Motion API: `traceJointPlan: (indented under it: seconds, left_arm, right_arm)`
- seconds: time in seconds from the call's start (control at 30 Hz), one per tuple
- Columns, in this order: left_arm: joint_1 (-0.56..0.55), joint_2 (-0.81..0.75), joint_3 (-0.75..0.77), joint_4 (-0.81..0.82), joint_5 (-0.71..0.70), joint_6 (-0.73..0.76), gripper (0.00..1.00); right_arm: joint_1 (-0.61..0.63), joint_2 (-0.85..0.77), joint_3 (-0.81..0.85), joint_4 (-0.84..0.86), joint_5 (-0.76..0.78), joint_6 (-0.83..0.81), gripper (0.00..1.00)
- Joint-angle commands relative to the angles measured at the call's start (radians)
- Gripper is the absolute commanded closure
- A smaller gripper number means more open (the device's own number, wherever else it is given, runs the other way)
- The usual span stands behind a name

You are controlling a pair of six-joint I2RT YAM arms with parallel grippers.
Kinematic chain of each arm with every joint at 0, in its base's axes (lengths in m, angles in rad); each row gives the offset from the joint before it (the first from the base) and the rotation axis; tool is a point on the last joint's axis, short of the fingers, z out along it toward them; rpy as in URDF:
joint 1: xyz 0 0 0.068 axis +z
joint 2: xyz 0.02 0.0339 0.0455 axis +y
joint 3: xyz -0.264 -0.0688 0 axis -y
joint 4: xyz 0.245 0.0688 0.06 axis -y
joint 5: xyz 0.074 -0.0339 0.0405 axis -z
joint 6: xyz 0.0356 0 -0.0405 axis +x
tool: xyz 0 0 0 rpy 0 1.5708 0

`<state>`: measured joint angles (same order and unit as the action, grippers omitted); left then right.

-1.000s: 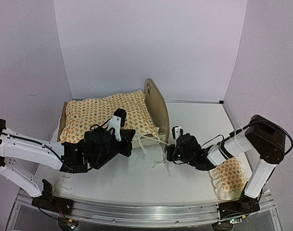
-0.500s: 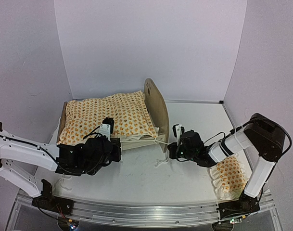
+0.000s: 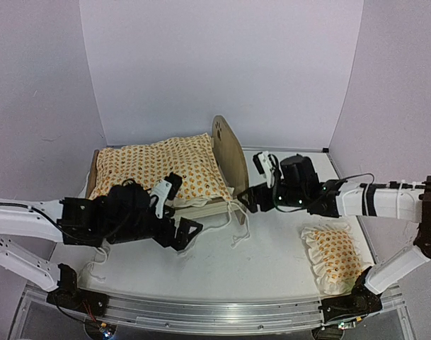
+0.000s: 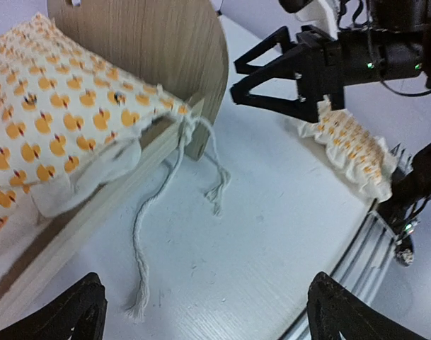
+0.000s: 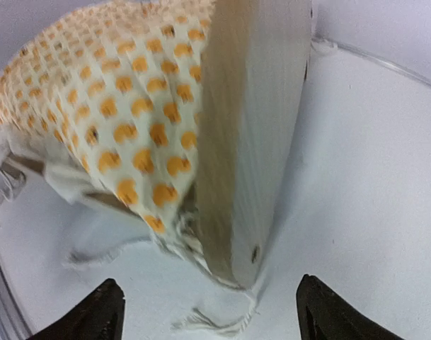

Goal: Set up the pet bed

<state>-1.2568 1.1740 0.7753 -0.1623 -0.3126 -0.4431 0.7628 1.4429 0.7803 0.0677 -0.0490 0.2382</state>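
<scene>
The pet bed (image 3: 230, 153) stands at the back left, its light-wood end board (image 4: 153, 44) upright, with a paw-print cutout near the top. An orange-patterned quilt (image 3: 157, 166) covers it, and white cords (image 4: 178, 177) trail from its near corner onto the table. My left gripper (image 3: 183, 234) hovers open over the table just in front of the bed's near side, nothing between its fingers. My right gripper (image 3: 246, 200) is open too, facing the end board's near corner (image 5: 248, 234) from the right, apart from it. The mattress is hidden under the quilt.
A small ruffled pillow (image 3: 335, 256) in the same orange pattern lies on the table at the front right, under the right arm. Loose cord ends (image 5: 209, 322) lie below the right gripper. White walls close in the back and sides; a metal rail (image 3: 201, 315) runs along the front.
Both grippers have gone from shut to open. The right gripper has risen almost straight up beside the end board; the left gripper has drawn a little away from the bed.
</scene>
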Motion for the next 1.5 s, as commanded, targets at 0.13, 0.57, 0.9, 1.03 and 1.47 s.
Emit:
traceJointPlan:
  seconds: [0.13,0.57,0.9,1.03,1.47]
  left_arm:
    - [0.250,-0.191,0.268,-0.343,-0.105,-0.115,0.05]
    - [0.380,-0.333,0.191,-0.423,-0.177,-0.176,0.06]
    - [0.390,-0.320,0.140,-0.428,-0.116,-0.199,0.04]
    - [0.392,-0.339,0.058,-0.422,-0.067,-0.261,0.05]
    - [0.563,-0.452,-0.291,-0.044,0.280,-0.286,0.08]
  right_arm:
    - [-0.002,0.203,0.487,-0.191,0.216,-0.109,0.10]
    - [-0.051,0.324,0.650,-0.244,0.554,-0.067,0.75]
    - [-0.232,0.055,0.427,-0.284,0.583,-0.178,1.00]
    - [-0.309,-0.039,0.334,-0.289,0.569,-0.229,1.00]
    - [-0.329,-0.088,0.568,-0.536,0.489,-0.273,0.30]
